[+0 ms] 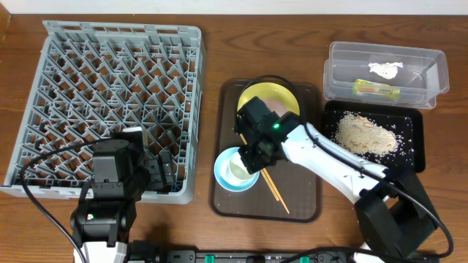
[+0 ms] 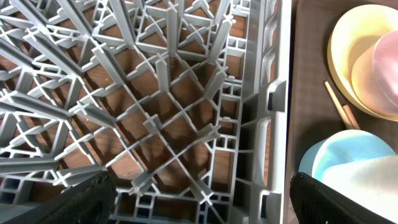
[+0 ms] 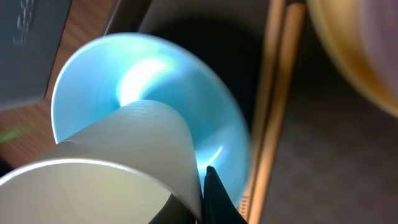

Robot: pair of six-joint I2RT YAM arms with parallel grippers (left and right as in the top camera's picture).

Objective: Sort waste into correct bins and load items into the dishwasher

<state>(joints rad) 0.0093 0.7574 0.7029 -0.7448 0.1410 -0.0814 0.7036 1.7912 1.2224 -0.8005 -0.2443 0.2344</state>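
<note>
Overhead only: tissue in clear tub

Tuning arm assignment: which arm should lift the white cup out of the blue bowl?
Right. The right gripper sits at the cup, one finger against its wall, inside the bowl on the tray. The left gripper hangs open over the rack corner, off the tray.

Right wrist view: white cup cut off at the bottom edge; yellow plate blurred, cropped at right. Overhead: chopsticks partly hidden under the right arm.
</note>
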